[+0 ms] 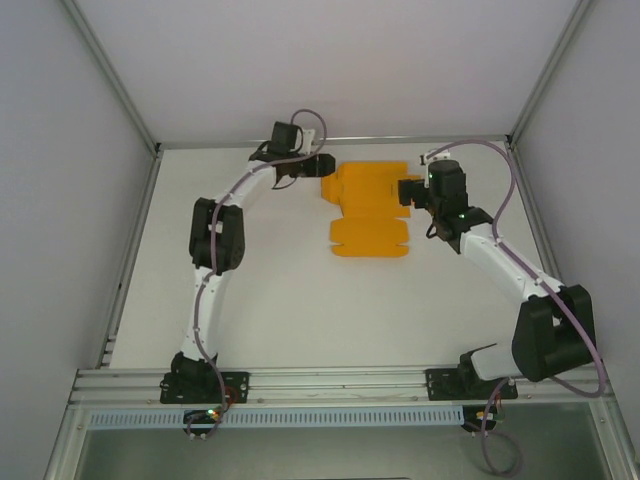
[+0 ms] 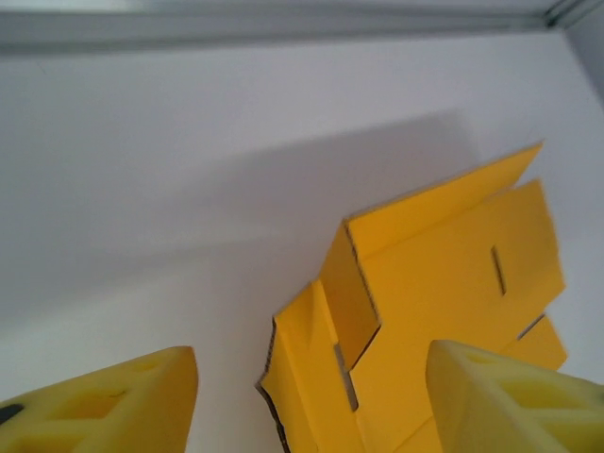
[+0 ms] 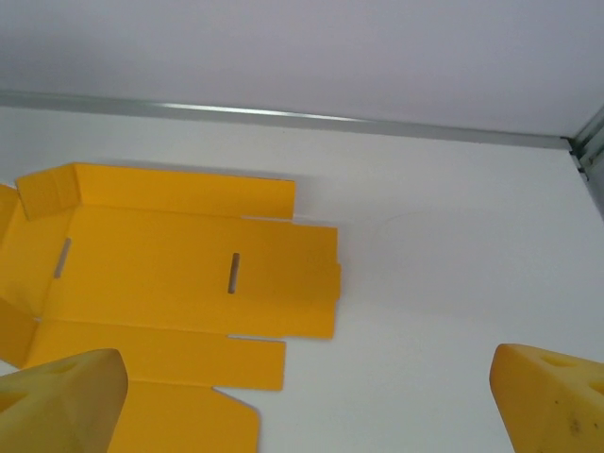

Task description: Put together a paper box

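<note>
A: Both end effectors free?
B: Yes: left end effector [image 1: 320,165] and right end effector [image 1: 408,190] gape, holding nothing, flanking the paper box [image 1: 372,212], upper centre on the desk [image 1: 300,300].
A: Step?
B: Folding side walls, probably; next, grip a flap.

Lab test cell, bare white table [image 1: 300,310], plain white walls [image 1: 60,150], aluminium frame rail [image 1: 330,383]

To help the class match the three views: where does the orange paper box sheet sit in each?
Top external: paper box at centre, slightly above the middle.
Left wrist: paper box at lower right, partly folded up.
Right wrist: paper box in the left half.
Shared landmark: metal rail running behind it.
</note>
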`<state>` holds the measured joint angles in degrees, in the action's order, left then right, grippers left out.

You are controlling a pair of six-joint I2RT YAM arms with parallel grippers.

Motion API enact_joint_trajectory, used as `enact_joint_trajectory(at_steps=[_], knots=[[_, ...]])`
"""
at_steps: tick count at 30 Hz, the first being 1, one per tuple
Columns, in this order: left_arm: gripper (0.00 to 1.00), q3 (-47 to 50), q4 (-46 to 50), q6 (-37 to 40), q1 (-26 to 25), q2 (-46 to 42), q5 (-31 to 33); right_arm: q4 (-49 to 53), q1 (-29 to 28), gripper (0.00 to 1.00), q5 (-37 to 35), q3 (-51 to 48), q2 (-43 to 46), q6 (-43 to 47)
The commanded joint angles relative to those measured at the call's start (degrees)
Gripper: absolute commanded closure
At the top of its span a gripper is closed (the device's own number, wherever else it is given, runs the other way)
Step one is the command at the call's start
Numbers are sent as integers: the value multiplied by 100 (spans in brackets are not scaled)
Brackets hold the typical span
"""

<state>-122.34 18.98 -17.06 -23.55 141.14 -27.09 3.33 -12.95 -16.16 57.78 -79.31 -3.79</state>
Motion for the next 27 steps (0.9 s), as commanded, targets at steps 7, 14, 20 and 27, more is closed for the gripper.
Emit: enact_joint_trajectory(at_steps=[7, 14, 20, 27], knots=[[100, -150, 811, 442, -167, 51, 112, 360, 308, 1, 461, -346, 350, -577], [100, 2445, -824, 1905, -220, -1726, -353, 856, 749, 1, 2230, -148, 640, 1163], [100, 5262, -3695, 1877, -220, -3369, -743, 2230, 820, 17, 3893, 616, 339, 2223], [100, 6262, -4673, 1783, -218, -3956, -766, 3063, 195, 24, 3940, 990, 98, 2843]])
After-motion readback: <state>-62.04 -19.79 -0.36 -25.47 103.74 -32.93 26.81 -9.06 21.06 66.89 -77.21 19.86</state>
